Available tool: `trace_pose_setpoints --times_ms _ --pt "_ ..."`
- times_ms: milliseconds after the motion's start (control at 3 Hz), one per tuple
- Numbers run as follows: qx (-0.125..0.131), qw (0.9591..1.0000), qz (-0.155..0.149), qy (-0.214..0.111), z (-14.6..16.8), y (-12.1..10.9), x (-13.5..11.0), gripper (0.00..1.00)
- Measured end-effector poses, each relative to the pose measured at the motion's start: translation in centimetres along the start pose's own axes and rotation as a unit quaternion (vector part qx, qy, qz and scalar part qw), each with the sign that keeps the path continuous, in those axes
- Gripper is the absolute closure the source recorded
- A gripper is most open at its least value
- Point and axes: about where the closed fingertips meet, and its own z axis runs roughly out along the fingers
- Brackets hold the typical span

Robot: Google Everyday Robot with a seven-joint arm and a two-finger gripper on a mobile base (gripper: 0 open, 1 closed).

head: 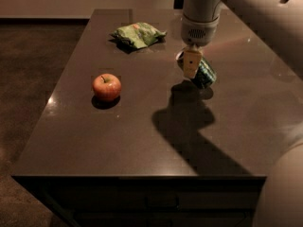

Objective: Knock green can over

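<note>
Now the gripper (191, 64) is right at the tilted green can (205, 75) on the table (113, 141) — open or closed, I cannot tell

1. One green can (205, 75).
2. One red apple (106, 87).
3. One crumpled green snack bag (138, 34).
4. One dark table (118, 141).
5. One gripper (191, 64), at the green can, over the table's far right part.

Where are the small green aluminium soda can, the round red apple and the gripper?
green can (205, 74), camera view: its tilted side wall.
red apple (106, 87), camera view: its front skin.
gripper (191, 69), camera view: its tip, at the can's upper end.
</note>
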Motion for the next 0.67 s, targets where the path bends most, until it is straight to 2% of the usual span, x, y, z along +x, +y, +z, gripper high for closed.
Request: trace_pose_setpoints --times_ms 333,667 --pt "0.001 0.9999 -0.007 0.011 0.68 0.29 -0.22 0.12" --pt "0.006 0.9999 -0.008 0.008 0.90 0.07 -0.47 0.00"
